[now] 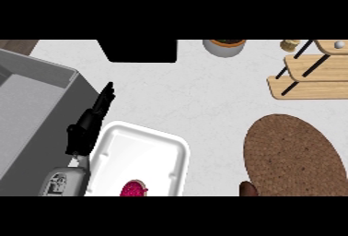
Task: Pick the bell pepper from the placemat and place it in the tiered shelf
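Your placemat [293, 154] lies at the right of the counter [204, 101], and the tiered shelf [309, 70] stands beyond it at the far right. That leaves only a short carry from one to the other, most likely work for the right hand. The mat's woven top shows bare. You see no bell pepper sitting plainly on it.

The only candidate is a dark rounded shape [248, 189] touching the mat's lower left edge. The bottom of the view cuts it off, so you cannot tell whether it is the pepper or something else.

Your left hand [88, 126] shows at the left, lying along the line between the grey open box and the white tray [142, 152]. Its fingers are straight and together, pointing away from you. It holds nothing and looks parked, well apart from the mat. Your right hand does not show at all, so you cannot say how its fingers stand.

The tray carries a small red thing [134, 189] at its near edge, which is no part of this job. A grey plant pot sits at the far edge of the counter.
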Controlling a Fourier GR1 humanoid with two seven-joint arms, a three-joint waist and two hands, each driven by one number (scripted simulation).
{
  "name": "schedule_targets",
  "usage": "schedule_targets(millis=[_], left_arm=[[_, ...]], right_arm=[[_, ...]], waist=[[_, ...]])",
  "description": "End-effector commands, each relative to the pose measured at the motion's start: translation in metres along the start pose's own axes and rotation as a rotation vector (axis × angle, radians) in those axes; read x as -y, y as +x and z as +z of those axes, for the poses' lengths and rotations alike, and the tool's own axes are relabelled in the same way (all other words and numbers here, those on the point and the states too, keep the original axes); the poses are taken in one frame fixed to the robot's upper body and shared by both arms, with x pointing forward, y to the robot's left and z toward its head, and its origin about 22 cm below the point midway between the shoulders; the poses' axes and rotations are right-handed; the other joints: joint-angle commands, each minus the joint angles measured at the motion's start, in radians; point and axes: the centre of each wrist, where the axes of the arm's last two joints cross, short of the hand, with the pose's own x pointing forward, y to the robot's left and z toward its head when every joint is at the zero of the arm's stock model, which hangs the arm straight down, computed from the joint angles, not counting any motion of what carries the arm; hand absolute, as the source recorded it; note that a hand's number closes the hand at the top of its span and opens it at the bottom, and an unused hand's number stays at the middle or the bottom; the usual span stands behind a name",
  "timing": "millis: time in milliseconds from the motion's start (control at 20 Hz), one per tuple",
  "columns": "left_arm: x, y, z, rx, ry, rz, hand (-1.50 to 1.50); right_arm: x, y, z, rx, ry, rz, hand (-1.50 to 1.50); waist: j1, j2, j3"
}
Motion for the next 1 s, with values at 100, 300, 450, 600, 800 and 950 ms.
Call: schedule_targets(millis=[100, 300, 450, 600, 800, 950], left_arm=[[0.004, 0.009, 0.0, 0.002, 0.008, -0.015, 0.0], [0.018, 0.003, -0.01, -0.004, 0.003, 0.003, 0.0], [0.003, -0.002, 0.002, -0.013, 0.011, 0.009, 0.0], [0.005, -0.009, -0.008, -0.012, 0.0, -0.001, 0.0], [0.007, 0.013, 0.007, -0.011, 0.007, 0.009, 0.0], [-0.005, 0.004, 0.0, -0.013, 0.002, 0.007, 0.0]], right_arm=[[0.021, -0.034, -0.009, -0.126, -0.084, 0.166, -1.5], [0.019, -0.034, -0.009, -0.165, -0.09, 0.122, -1.5], [0.021, -0.038, -0.005, -0.171, -0.078, 0.025, -1.5], [0.007, -0.03, -0.003, -0.189, -0.08, -0.091, -1.5], [0.041, -0.035, -0.02, -0.179, -0.052, -0.145, -1.5], [0.05, -0.031, -0.027, -0.178, -0.021, -0.172, -1.5]], waist=[[0.001, -0.001, 0.001], [-0.01, -0.002, 0.001], [-0.01, -0.005, 0.001], [-0.01, -0.001, 0.001], [-0.002, -0.004, 0.001], [-0.003, -0.002, 0.001]])
